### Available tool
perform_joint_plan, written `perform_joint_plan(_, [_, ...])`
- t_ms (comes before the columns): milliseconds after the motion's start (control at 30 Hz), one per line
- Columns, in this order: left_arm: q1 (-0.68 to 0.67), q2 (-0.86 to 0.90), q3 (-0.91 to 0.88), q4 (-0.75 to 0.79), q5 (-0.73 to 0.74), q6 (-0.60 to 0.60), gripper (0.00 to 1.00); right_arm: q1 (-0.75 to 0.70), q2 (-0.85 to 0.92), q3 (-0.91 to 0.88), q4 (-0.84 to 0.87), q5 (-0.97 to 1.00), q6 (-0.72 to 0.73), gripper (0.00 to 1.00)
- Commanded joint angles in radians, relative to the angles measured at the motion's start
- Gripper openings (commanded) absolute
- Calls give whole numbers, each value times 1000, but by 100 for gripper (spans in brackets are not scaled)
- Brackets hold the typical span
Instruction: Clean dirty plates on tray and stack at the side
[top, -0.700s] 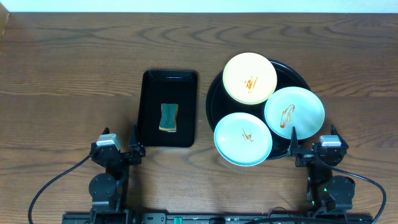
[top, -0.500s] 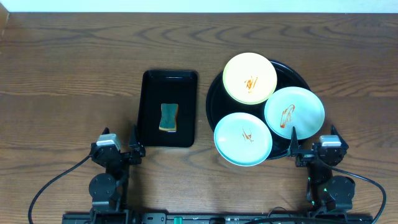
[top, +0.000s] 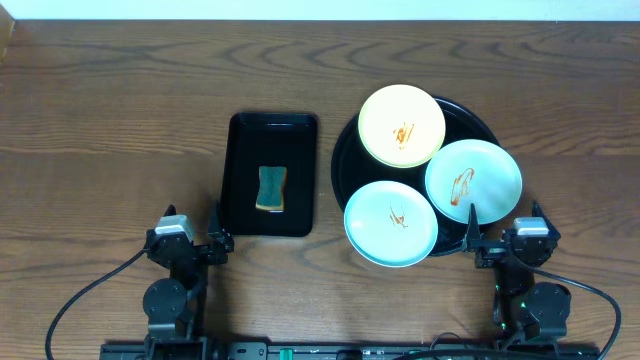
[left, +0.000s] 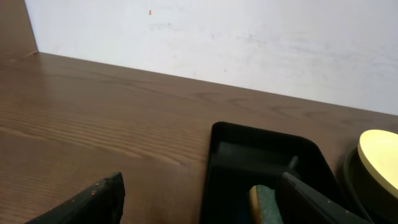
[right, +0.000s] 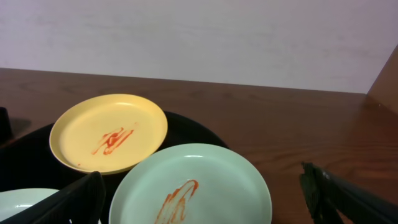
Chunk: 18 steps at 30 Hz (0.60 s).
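Plates crowd the large round glossy black tray (top: 342, 165) on the brown wooden desk (top: 100, 120). A small pale yellow plate (top: 401, 125) lies at its far side, a pale mint-green plate (top: 473, 180) at the right, and a 2nd mint-green plate (top: 391, 222) at the near left. Both green ones reach past the rim. All 3 bear orange-red sauce smears (top: 461, 188).

Left of it, apart, a smaller rectangular black tray (top: 240, 200) holds 1 green-and-yellow sponge (top: 270, 188).

The left hand (top: 190, 226) and right hand (top: 503, 232) sit near the desk's front edge, fingers spread, gripping nothing. From overhead, 1 right-hand finger overlaps the round tray's near rim.
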Motion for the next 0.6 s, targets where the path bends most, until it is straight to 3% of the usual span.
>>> perform_joint_plan(0, [5,-1,-15,-42,-10,17,78,8,-10,-2,-4,-3,4,99])
perform_joint_plan(567, [5,-1,-15,-37,-32,14,79,8,-10,-2,-4,-3,4,99])
